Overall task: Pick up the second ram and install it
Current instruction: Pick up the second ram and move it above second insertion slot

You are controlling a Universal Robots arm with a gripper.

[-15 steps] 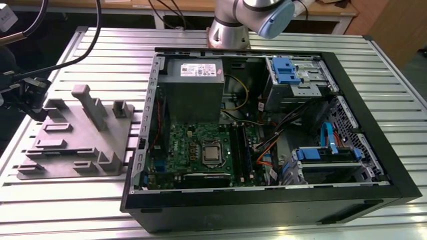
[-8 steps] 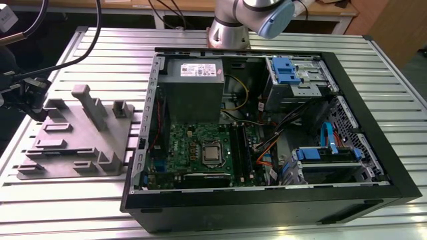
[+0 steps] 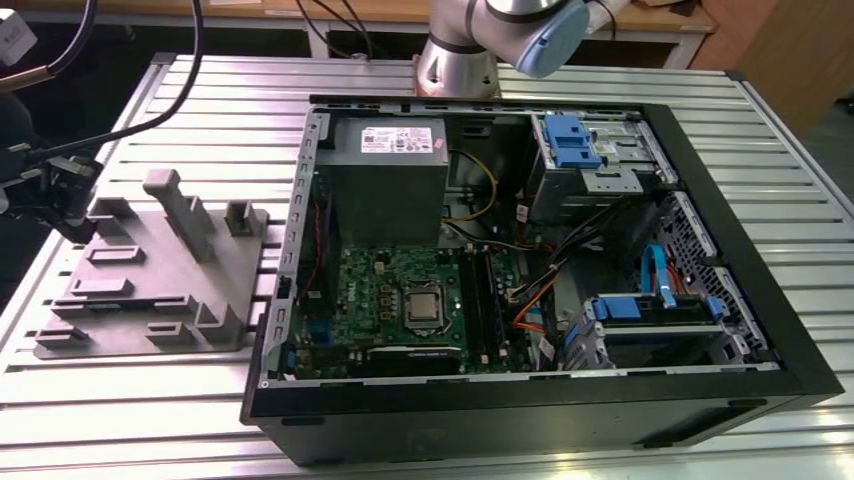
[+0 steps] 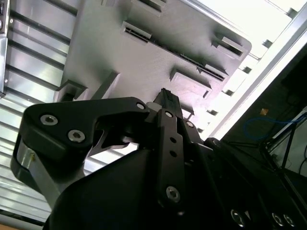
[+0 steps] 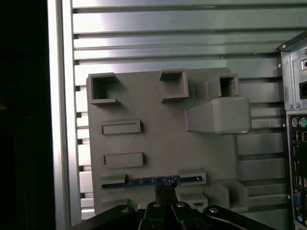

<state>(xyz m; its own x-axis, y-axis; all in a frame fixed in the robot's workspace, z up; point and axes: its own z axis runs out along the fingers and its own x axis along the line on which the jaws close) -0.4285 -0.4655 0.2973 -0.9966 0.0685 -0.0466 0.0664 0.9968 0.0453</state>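
Fingertips (image 5: 161, 192) of gripper (image 5: 165, 188) shut, empty, well above second ram (image 5: 144, 181) — edge-on, mostly sunk in grey holder (image 5: 163, 143)

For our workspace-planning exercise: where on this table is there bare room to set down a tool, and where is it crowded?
Free, in the exterior view: the table beyond the fixture, beside the case, and the strip along the fixture's near side. Crowded: inside the case, and on the fixture where the claw is above the ram.
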